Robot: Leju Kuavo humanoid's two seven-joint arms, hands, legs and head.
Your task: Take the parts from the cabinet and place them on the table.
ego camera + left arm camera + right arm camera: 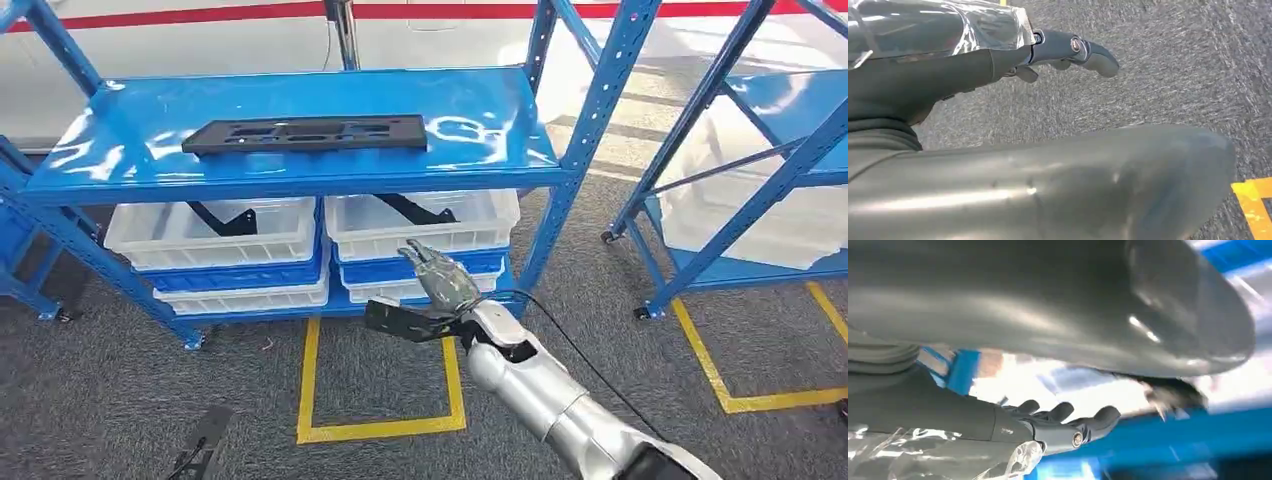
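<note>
The blue steel shelving unit (300, 165) stands on grey carpet, its upper shelf carrying one long black plastic part (306, 133) that lies flat, lengthwise along the shelf, near the middle. Below it, two stacks of white and blue bins sit side by side: the left white bin (212, 236) holds a black angled part (222, 220), and the right white bin (422, 227) holds another black part (415, 209). The right hand (440, 283) is raised in front of the right bin stack, fingers extended and apart, pointing toward the shelving; the dark flat piece (398, 319) just beside the wrist is the robot's own camera mount, and the hand is empty. In the right wrist view the fingers (1063, 421) lie straight and spread, closed on nothing, with blue shelf steel behind them. In the left wrist view the left hand (998, 65) hangs over the carpet with a finger (1083, 50) extended and nothing in it. A yellow taped rectangle (380, 428) marks the floor in front of the unit. A second blue rack (760, 160) stands to the right, with a white bin (750, 215) on its lower level.
</note>
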